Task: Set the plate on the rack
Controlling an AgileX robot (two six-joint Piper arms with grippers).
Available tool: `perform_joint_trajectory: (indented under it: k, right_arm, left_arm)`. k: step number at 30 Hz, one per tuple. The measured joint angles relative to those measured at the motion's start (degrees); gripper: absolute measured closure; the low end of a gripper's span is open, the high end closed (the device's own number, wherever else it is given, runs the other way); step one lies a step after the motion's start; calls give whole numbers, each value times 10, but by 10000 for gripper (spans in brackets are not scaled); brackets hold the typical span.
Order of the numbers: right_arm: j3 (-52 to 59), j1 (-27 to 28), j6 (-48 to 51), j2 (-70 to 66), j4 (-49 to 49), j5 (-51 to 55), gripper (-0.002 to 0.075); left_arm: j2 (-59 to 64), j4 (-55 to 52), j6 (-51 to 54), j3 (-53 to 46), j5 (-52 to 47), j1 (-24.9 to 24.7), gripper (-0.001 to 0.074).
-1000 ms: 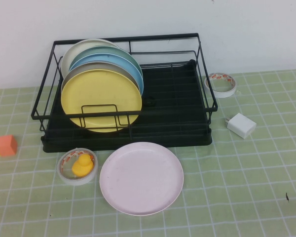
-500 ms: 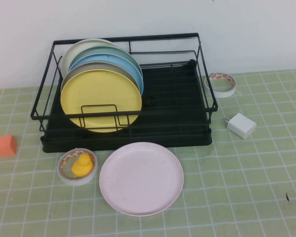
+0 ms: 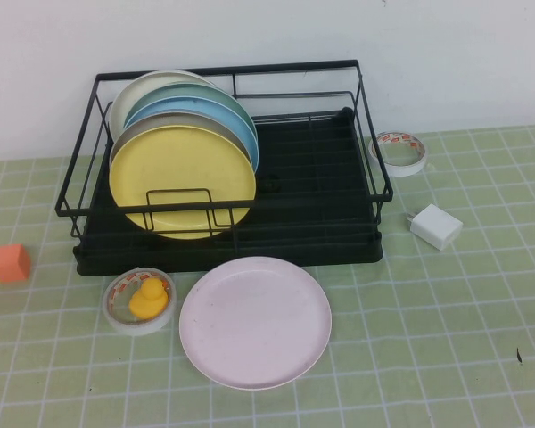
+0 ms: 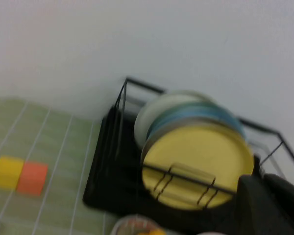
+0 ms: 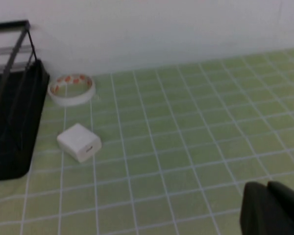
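Neither gripper appears in the high view; each wrist view shows only a dark corner of the left gripper point(image 4: 267, 205) and right gripper point(image 5: 272, 208), so jaw state cannot be told. The plate point(image 3: 255, 322) lies flat just in front of the rack point(image 3: 321, 192), unmoved since earlier. It looks stiff, light and smooth; the raised rim seems the best hold.
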State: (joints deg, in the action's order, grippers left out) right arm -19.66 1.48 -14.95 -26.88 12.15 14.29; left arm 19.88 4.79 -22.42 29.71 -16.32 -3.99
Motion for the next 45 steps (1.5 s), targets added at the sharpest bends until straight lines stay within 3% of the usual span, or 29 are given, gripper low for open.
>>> perform_joint_trajectory:
  k: [6,13,25,29,33,37,45]
  right_arm:
    - [-44,-3,78,-158,-65,12,728]
    - [-92,-89,190,-315,-181,28,728]
    - [-113,-115,177,-524,-445,-101,728]
    - [-150,-119,177,-621,-466,-73,728]
    - [-235,-122,184,-706,-468,41,728]
    - [-322,-153,255,-751,-484,125,728]
    - [-406,-261,369,-763,-511,74,728]
  left_arm:
    - [116,29,-4,11,-114,0,737]
    - [198,3,13,11,-161,0,737]
    - [209,5,14,11,-170,0,737]
    - [209,6,15,11,-172,0,737]
    - [209,15,15,11,-173,0,737]
    - [209,27,15,11,-175,0,737]
    - [209,32,16,11,-175,0,738]
